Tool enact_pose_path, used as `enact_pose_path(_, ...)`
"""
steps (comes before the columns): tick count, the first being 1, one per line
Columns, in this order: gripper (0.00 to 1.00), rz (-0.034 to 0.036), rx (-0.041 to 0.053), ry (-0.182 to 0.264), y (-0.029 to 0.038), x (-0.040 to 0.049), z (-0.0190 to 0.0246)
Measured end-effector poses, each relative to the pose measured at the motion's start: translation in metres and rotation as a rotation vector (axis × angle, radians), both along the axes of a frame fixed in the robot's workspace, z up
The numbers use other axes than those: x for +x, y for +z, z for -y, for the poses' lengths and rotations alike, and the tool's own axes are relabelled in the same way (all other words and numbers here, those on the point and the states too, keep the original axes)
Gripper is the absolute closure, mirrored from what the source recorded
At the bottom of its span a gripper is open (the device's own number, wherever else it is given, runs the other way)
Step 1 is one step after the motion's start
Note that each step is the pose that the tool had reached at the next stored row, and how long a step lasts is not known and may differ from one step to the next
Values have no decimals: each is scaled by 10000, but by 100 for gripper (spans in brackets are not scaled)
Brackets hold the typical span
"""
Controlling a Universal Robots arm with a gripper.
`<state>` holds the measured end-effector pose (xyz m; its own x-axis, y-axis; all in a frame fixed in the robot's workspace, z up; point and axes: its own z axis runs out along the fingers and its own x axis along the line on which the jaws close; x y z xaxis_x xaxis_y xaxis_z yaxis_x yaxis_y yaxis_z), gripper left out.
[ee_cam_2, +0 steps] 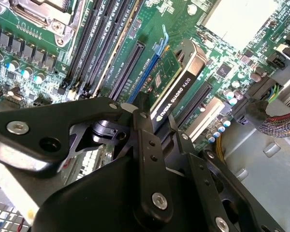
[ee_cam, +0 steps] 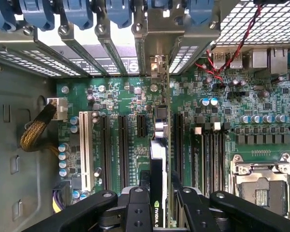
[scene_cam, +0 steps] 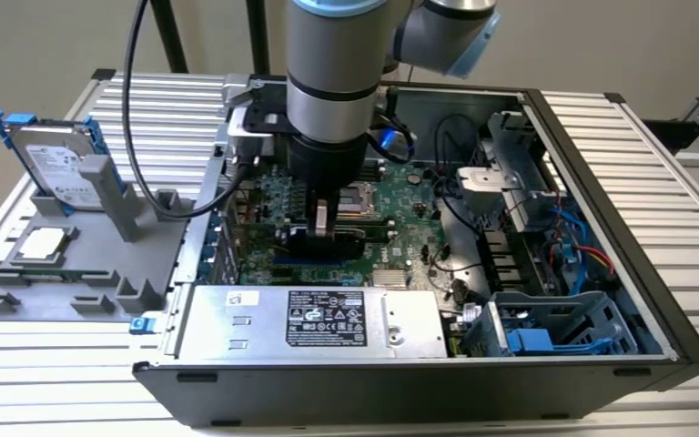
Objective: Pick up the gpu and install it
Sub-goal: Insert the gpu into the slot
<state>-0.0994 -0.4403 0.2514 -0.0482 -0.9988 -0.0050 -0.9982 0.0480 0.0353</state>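
Over the motherboard (ee_cam: pixel 130 101), hand (ee_cam: pixel 157 203) gripping gpu (ee_cam: pixel 157 164), white lettering on its edge

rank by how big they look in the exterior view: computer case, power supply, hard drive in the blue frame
1. computer case
2. power supply
3. hard drive

The hard drive stands further back, so it may look smaller than it is.

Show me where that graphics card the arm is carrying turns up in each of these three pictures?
Exterior view: the gpu sits under the gripper, over the motherboard.
Second wrist view: gpu stands on edge among the slots.
First wrist view: gpu seen edge-on.
Shared landmark: the motherboard.
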Motion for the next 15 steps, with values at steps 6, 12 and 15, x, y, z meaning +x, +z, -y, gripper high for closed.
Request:
enact_pose_path(6,100,0,1,1,-5,0,0)
enact_pose_path(12,100,0,0,0,-5,0,0)
enact_pose_path(15,100,0,-1,0,-5,0,0)
